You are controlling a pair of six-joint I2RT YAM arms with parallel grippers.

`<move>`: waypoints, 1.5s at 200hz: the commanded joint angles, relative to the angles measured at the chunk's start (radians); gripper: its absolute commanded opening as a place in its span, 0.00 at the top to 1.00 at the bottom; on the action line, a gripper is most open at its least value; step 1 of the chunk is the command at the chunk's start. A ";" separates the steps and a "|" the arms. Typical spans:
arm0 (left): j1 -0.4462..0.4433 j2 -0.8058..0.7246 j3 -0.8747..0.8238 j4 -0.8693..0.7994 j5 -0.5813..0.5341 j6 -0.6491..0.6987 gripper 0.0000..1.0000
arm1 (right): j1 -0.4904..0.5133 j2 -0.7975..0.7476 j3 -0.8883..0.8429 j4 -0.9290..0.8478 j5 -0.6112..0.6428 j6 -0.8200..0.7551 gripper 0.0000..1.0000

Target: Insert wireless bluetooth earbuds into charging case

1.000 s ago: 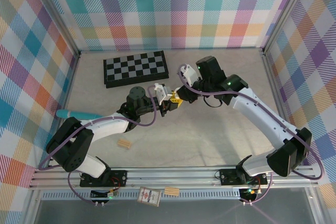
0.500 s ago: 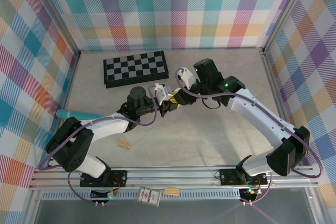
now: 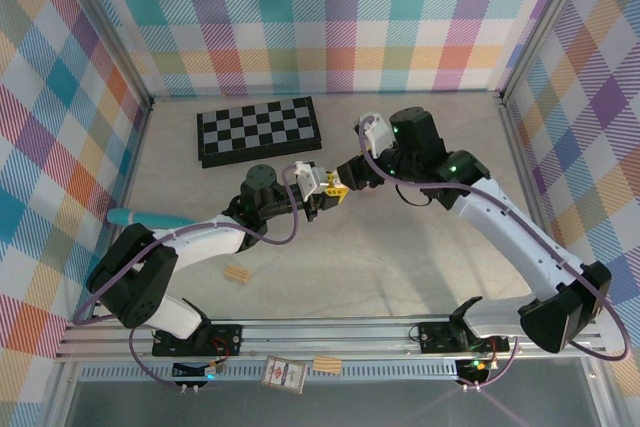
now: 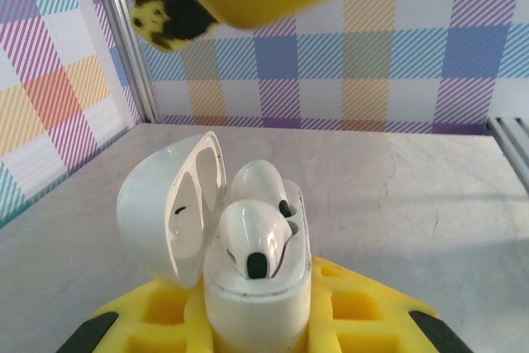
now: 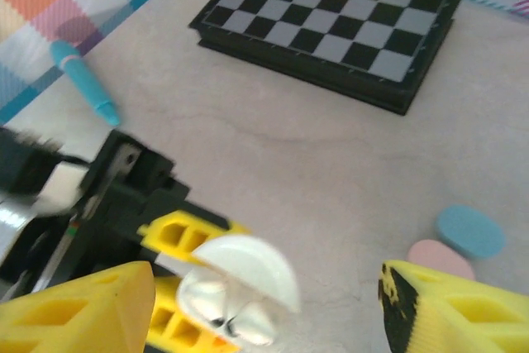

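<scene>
Sitting in the open white case (image 4: 252,307) are two white earbuds (image 4: 252,241), one behind the other, their rounded heads standing above the rim. The lid (image 4: 161,212) is hinged back and stands up on the left in the left wrist view. The left end effector (image 3: 312,187) is closed narrow on the case, its yellow fingers (image 4: 140,324) pressed against both sides of the body and holding it upright. This puts the case near the middle of the surface (image 3: 400,257), just near of the right end of the chessboard (image 3: 258,130). The right end effector (image 5: 260,307) hangs close on the case's right with its jaws spread wide and gripping nothing; in its own view the case sits between its two yellow fingers (image 5: 74,312) without touching either. One of those fingers also fills the top of the left wrist view, blurred. A blue oval (image 5: 471,231) and a pink oval (image 5: 436,255) lie side by side on the surface beyond the case in the right wrist view. A teal pen (image 3: 140,217) lies at the left edge, and a small tan block (image 3: 237,274) lies near the left arm.
</scene>
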 commanded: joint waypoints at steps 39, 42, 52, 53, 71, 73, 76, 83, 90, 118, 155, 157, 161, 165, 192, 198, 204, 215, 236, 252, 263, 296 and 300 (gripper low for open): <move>-0.009 -0.076 0.024 -0.088 -0.033 0.179 0.87 | -0.002 0.182 0.191 -0.200 0.193 0.046 0.27; -0.009 -0.078 0.027 -0.093 -0.034 0.180 0.87 | -0.002 0.185 0.196 -0.208 0.192 0.040 0.27; -0.009 -0.079 0.033 -0.100 -0.037 0.182 0.87 | -0.002 0.197 0.204 -0.227 0.179 0.027 0.26; -0.009 -0.080 0.033 -0.100 -0.037 0.182 0.87 | -0.002 0.197 0.204 -0.230 0.178 0.026 0.26; -0.009 -0.081 0.034 -0.101 -0.043 0.188 0.87 | -0.002 0.204 0.217 -0.276 0.150 -0.010 0.25; -0.009 -0.080 0.034 -0.101 -0.043 0.188 0.87 | -0.002 0.204 0.218 -0.281 0.147 -0.012 0.25; -0.009 -0.081 0.035 -0.101 -0.044 0.190 0.87 | -0.002 0.203 0.218 -0.288 0.143 -0.018 0.25; -0.009 -0.080 0.036 -0.103 -0.047 0.190 0.87 | -0.002 0.199 0.217 -0.303 0.135 -0.031 0.25; -0.009 -0.081 0.039 -0.107 -0.051 0.190 0.87 | -0.002 0.195 0.214 -0.316 0.119 -0.044 0.25; -0.009 -0.084 0.054 -0.118 -0.060 0.164 0.87 | -0.002 0.176 0.208 -0.364 0.081 -0.074 0.25; -0.010 -0.079 0.065 -0.120 -0.055 0.152 0.87 | -0.001 0.106 0.162 -0.354 0.045 -0.083 0.25; -0.009 -0.080 0.064 -0.120 -0.055 0.152 0.87 | -0.001 0.099 0.158 -0.351 0.042 -0.084 0.25; -0.009 -0.082 0.064 -0.120 -0.055 0.153 0.87 | -0.001 0.086 0.151 -0.345 0.038 -0.092 0.25; -0.009 -0.084 0.064 -0.122 -0.054 0.153 0.87 | -0.001 0.074 0.144 -0.337 0.033 -0.100 0.25; -0.009 -0.114 0.058 -0.171 0.000 0.197 0.87 | -0.001 -0.035 0.083 -0.286 -0.033 -0.250 0.20; -0.009 -0.127 0.058 -0.194 0.015 0.213 0.87 | -0.001 -0.063 0.065 -0.277 -0.063 -0.308 0.20; -0.009 -0.138 0.057 -0.213 0.024 0.226 0.87 | 0.001 -0.089 0.050 -0.272 -0.098 -0.365 0.19; -0.009 -0.158 0.058 -0.255 0.036 0.251 0.87 | 0.004 -0.128 0.030 -0.274 -0.151 -0.485 0.19; -0.009 -0.200 0.074 -0.369 0.062 0.299 0.87 | 0.018 -0.168 0.023 -0.304 -0.185 -0.692 0.19; -0.009 -0.230 0.082 -0.431 0.074 0.315 0.87 | 0.028 -0.174 0.029 -0.302 -0.180 -0.795 0.20; -0.009 -0.248 0.087 -0.459 0.082 0.321 0.87 | 0.045 -0.165 0.040 -0.313 -0.176 -0.870 0.21; -0.011 -0.279 0.093 -0.504 0.097 0.328 0.87 | 0.112 -0.093 0.069 -0.312 -0.119 -1.006 0.23; -0.011 -0.281 0.095 -0.508 0.098 0.329 0.87 | 0.116 -0.080 0.077 -0.310 -0.117 -1.010 0.24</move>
